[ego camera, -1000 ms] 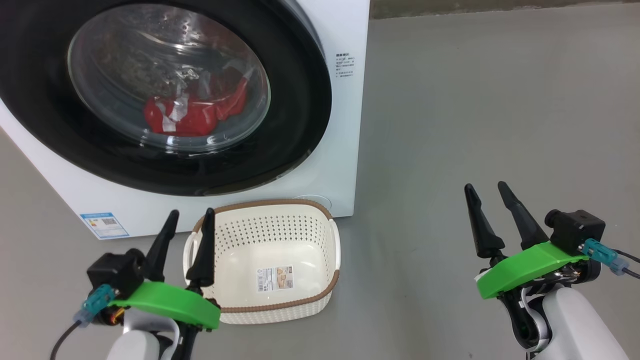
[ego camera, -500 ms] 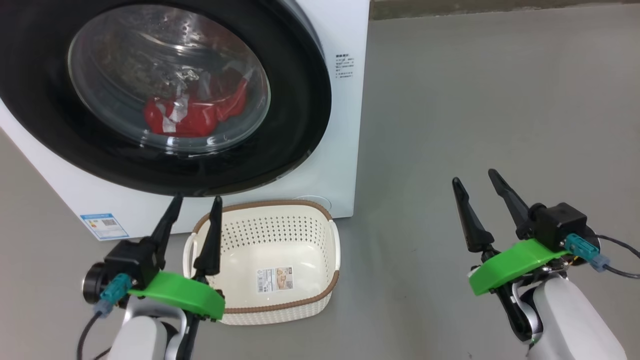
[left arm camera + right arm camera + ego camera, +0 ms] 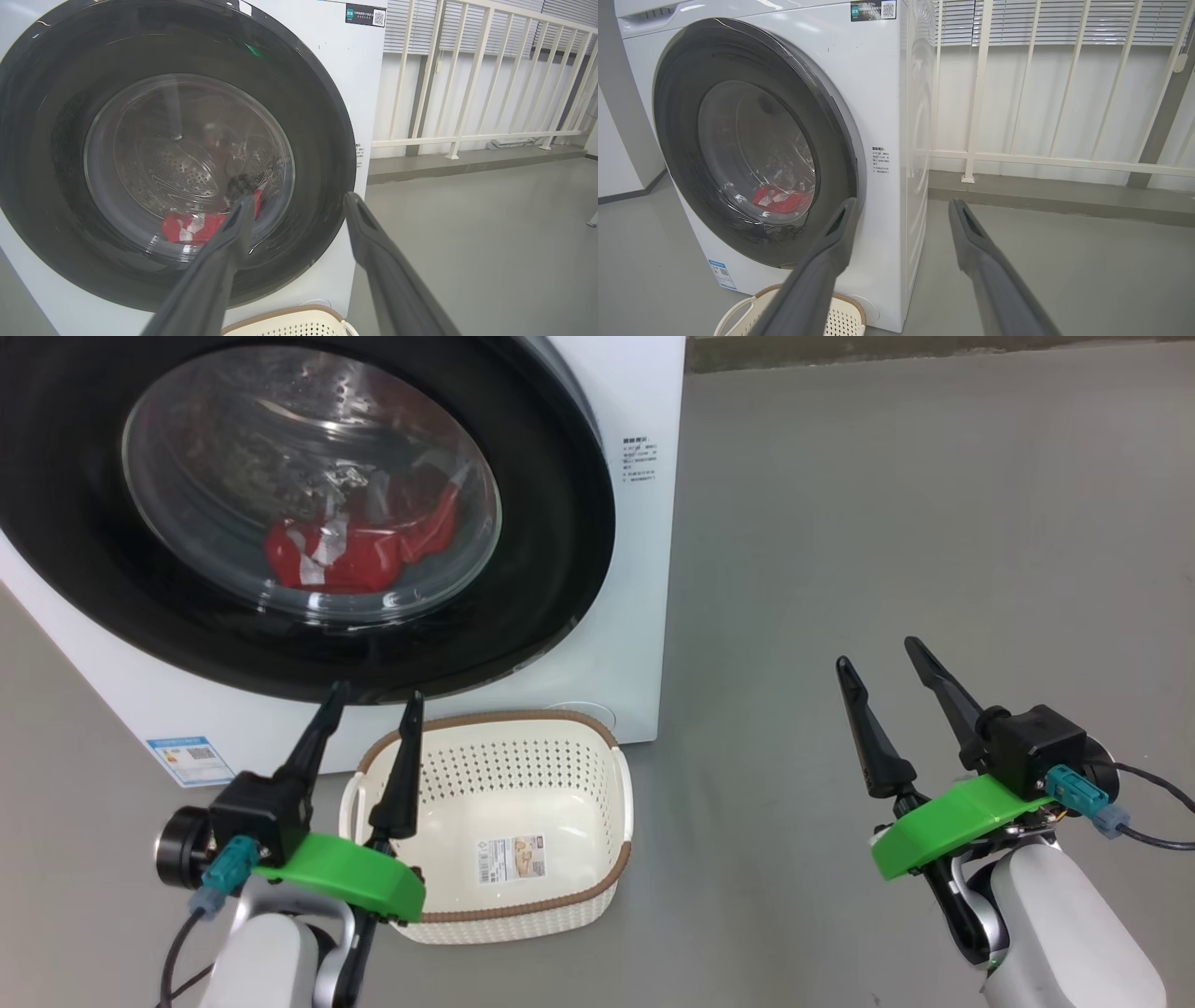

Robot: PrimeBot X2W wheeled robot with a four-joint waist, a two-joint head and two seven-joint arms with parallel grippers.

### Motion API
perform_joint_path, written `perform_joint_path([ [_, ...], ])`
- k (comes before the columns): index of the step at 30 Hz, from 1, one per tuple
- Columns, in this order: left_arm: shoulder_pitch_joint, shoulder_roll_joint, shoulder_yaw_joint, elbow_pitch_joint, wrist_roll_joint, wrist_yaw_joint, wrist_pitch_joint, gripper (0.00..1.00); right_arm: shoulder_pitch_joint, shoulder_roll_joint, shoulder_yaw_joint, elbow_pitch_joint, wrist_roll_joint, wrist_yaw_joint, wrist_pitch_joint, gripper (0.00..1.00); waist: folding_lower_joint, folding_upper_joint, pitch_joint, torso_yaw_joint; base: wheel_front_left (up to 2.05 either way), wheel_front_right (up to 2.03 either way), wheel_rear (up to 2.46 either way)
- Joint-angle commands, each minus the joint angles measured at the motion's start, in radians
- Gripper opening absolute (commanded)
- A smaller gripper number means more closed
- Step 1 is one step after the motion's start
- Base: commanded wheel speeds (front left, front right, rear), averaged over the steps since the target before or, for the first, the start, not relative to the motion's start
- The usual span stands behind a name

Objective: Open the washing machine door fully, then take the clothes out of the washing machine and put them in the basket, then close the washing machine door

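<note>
On floor before washer: basket, empty, just below door.
Door: shut, not yet opened.
Clothes: red, inside, behind door glass.
Left fingers: spread, empty, tips near door's lower rim.
Right fingers: spread, empty, well right of washer.
Done: nothing.
Left: opening, unloading, closing.

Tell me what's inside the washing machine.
Through the glass of the door: red clothes with white patches, lying low in the perforated steel drum. The door's black rim and glare on the glass cover the rest, so any further laundry cannot be told.
</note>
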Motion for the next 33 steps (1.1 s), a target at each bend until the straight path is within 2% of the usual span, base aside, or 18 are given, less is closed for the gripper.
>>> perform_joint_path([
  [1, -0.032, 0.015, 0.029, -0.023, 0.009, 0.002, -0.012, 1.0, -0.032, -0.004, 0.023, -0.022, -0.013, 0.001, -0.006, 1.0, 0.0, 0.0, -0.001, 0.0, 0.0, 0.0, 0.0],
  [12, -0.034, 0.015, 0.029, -0.026, 0.008, 0.004, -0.012, 1.0, -0.033, -0.003, 0.021, -0.022, -0.005, 0.001, -0.006, 1.0, 0.0, 0.0, 0.002, 0.002, 0.0, 0.0, 0.0],
  [13, -0.034, 0.015, 0.029, -0.027, 0.007, 0.004, -0.012, 1.0, -0.034, -0.002, 0.023, -0.021, -0.002, 0.001, -0.006, 0.94, 0.0, 0.0, 0.004, 0.002, 0.0, 0.0, 0.0],
  [14, -0.033, 0.015, 0.028, -0.028, 0.006, 0.004, -0.012, 1.0, -0.035, -0.002, 0.025, -0.022, 0.005, 0.001, -0.006, 0.5, 0.0, 0.0, 0.006, 0.003, 0.0, 0.0, 0.0],
  [15, -0.033, 0.015, 0.027, -0.029, 0.004, 0.003, -0.012, 1.0, -0.037, 0.0, 0.026, -0.023, 0.017, 0.001, -0.006, 0.33, 0.0, 0.0, 0.009, 0.004, 0.0, 0.0, 0.0],
  [16, -0.033, 0.015, 0.026, -0.031, 0.001, 0.003, -0.012, 1.0, -0.039, 0.002, 0.026, -0.025, 0.035, 0.001, -0.006, 0.06, 0.0, 0.0, 0.011, 0.006, 0.0, 0.0, 0.0],
  [17, -0.033, 0.015, 0.025, -0.033, -0.001, 0.003, -0.012, 1.0, -0.041, 0.003, 0.028, -0.025, 0.049, 0.001, -0.006, 0.0, 0.0, 0.0, 0.013, 0.007, 0.0, 0.0, 0.0],
  [21, -0.039, 0.015, 0.019, -0.048, -0.007, 0.001, -0.012, 1.0, -0.054, 0.011, 0.029, -0.027, 0.15, 0.001, -0.006, 0.0, 0.0, 0.0, 0.03, 0.021, 0.0, 0.0, 0.0],
  [22, -0.041, 0.015, 0.013, -0.057, -0.013, 0.001, -0.012, 1.0, -0.063, 0.019, 0.024, -0.023, 0.25, 0.001, -0.006, 0.0, 0.0, 0.0, 0.04, 0.03, 0.0, 0.0, 0.0],
  [24, -0.045, 0.015, 0.007, -0.069, -0.016, 0.0, -0.012, 1.0, -0.077, 0.023, 0.027, -0.02, 0.336, 0.001, -0.006, 0.0, 0.0, 0.0, 0.051, 0.038, 0.0, 0.0, 0.0],
  [33, -0.059, 0.015, -0.005, -0.146, -0.011, 0.009, -0.012, 1.0, -0.161, -0.013, 0.058, -0.002, 0.615, 0.001, 0.003, 0.0, 0.0, 0.0, 0.12, 0.075, 0.0, 0.0, 0.0],
])
